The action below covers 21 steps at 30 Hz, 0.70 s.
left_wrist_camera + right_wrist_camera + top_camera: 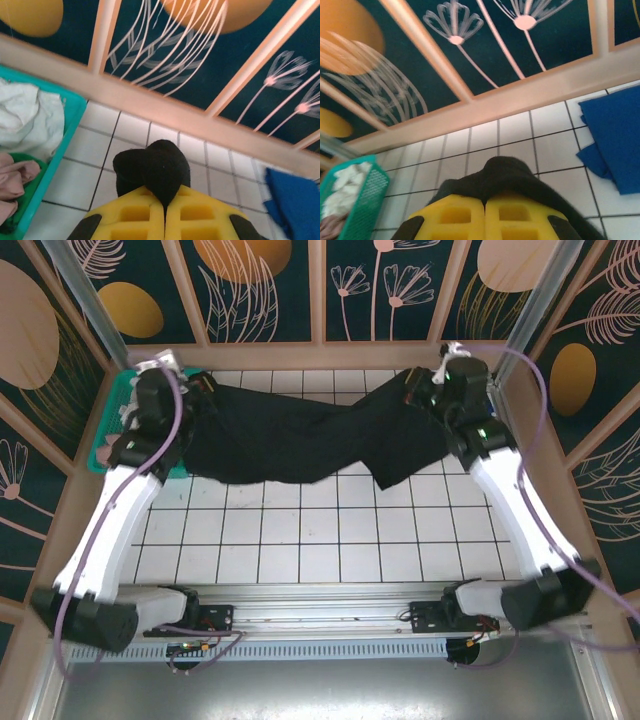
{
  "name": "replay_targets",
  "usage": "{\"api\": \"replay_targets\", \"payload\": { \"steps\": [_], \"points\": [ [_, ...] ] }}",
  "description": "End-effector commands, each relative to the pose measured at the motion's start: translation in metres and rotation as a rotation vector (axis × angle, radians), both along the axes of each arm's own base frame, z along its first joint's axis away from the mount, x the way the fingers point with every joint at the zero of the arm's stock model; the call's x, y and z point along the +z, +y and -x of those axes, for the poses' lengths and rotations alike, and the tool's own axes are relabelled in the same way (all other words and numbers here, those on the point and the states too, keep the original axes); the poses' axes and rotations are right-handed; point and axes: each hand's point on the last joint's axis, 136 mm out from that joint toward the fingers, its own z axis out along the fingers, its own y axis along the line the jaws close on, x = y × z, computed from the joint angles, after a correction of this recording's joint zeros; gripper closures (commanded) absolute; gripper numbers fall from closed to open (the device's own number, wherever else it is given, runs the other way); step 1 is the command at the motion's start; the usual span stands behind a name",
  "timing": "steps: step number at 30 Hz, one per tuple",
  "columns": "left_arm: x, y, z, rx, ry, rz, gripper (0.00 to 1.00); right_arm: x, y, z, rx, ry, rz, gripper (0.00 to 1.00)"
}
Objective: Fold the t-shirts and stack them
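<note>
The black t-shirt (300,435) hangs stretched between both grippers over the far half of the tiled table, sagging in the middle. My left gripper (203,390) is shut on its left end; in the left wrist view the yellow fingers (135,215) pinch a bunch of black cloth (157,167). My right gripper (413,392) is shut on the right end, with black cloth (507,175) bulging over its closed fingers (520,217). The royal-blue t-shirt (615,135) lies flat on the tiles near the back wall, and its edge (295,200) also appears in the left wrist view.
A teal mesh basket (108,435) stands at the far left, holding white, pink and green cloth (25,115). The wooden back rail (200,117) and patterned wall panels run close behind both grippers. White tiles (330,540) stretch toward the arm bases.
</note>
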Motion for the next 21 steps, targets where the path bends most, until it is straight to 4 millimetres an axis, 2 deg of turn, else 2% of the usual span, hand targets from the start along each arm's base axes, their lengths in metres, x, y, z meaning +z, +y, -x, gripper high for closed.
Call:
{"api": "replay_targets", "payload": {
  "steps": [1, 2, 3, 4, 5, 7, 9, 13, 16, 17, 19, 21],
  "points": [
    [-0.090, -0.004, -0.034, 0.011, 0.235, -0.083, 0.81, -0.089, 0.011, -0.068, 0.060, 0.178, 0.073, 0.96],
    [-0.105, -0.003, -0.038, 0.027, 0.277, -0.092, 0.62, -0.103, 0.012, -0.087, 0.061, 0.214, 0.081, 0.82],
    [-0.121, -0.003, -0.042, 0.032, 0.317, -0.106, 0.51, -0.122, 0.018, -0.106, 0.081, 0.253, 0.098, 0.63],
    [-0.136, 0.000, -0.044, 0.048, 0.346, -0.118, 0.34, -0.144, 0.022, -0.118, 0.097, 0.311, 0.110, 0.48],
    [-0.148, 0.004, -0.043, 0.067, 0.373, -0.137, 0.27, -0.160, 0.022, -0.125, 0.091, 0.364, 0.131, 0.44],
    [-0.166, 0.009, -0.035, 0.079, 0.418, -0.162, 0.25, -0.181, 0.021, -0.118, 0.071, 0.436, 0.181, 0.42],
    [-0.175, 0.010, -0.020, 0.067, 0.434, -0.158, 0.21, -0.186, 0.020, -0.092, 0.050, 0.439, 0.219, 0.40],
    [-0.201, 0.007, 0.032, 0.022, 0.474, -0.090, 0.14, -0.209, -0.005, -0.006, -0.016, 0.473, 0.159, 0.36],
    [-0.228, -0.017, 0.075, -0.046, 0.505, -0.010, 0.15, -0.240, -0.029, 0.054, -0.088, 0.522, 0.118, 0.37],
    [-0.235, -0.025, 0.086, -0.061, 0.519, -0.002, 0.15, -0.250, -0.032, 0.069, -0.096, 0.540, 0.090, 0.39],
    [-0.256, -0.039, 0.111, -0.074, 0.565, 0.017, 0.16, -0.266, -0.023, 0.091, -0.048, 0.561, 0.026, 0.41],
    [-0.279, -0.044, 0.131, -0.085, 0.615, 0.055, 0.18, -0.277, -0.022, 0.099, -0.041, 0.581, 0.019, 0.42]
  ]
}}
